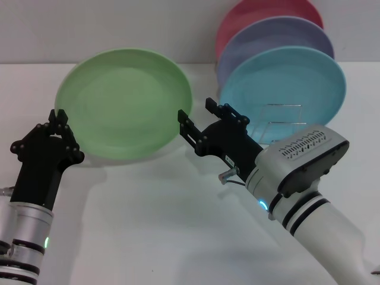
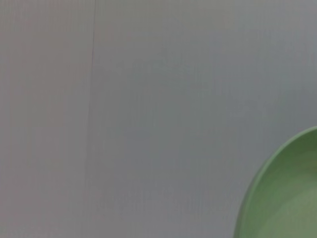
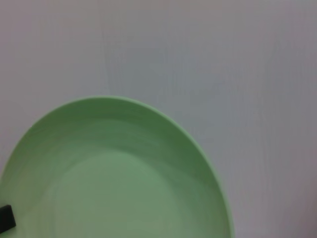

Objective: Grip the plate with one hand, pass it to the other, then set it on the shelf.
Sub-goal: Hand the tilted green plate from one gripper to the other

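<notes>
Landmark for all positions: the pale green plate (image 1: 124,104).

Nearest the camera, the left gripper (image 1: 59,120), black with a slim banded wrist and a green light, sits at the plate's left edge. Its fingertips are closed on the rim there, pinching it. The left wrist view shows only a curved portion of the plate (image 2: 285,198) against a plain grey wall (image 2: 124,99); the gripper's own fingers do not appear in it.

The right gripper (image 1: 196,116), black with a bulky white vented housing and a blue light, sits at the plate's right edge. Its two fingers stand apart, one finger (image 1: 185,122) touching or just beside the rim, the other clear of it on the far side. Whether the rim lies between them cannot be told. The right wrist view shows the plate's hollow face (image 3: 119,178) filling the lower part of the picture.

The plate is held tilted, its face toward the camera, above the white table (image 1: 154,225).

Beyond and to the right of the plate stands the silver wire shelf (image 1: 282,122). In it, upright, are a light blue plate (image 1: 285,86), behind it a lilac plate (image 1: 279,35), and farthest a red plate (image 1: 261,12).
</notes>
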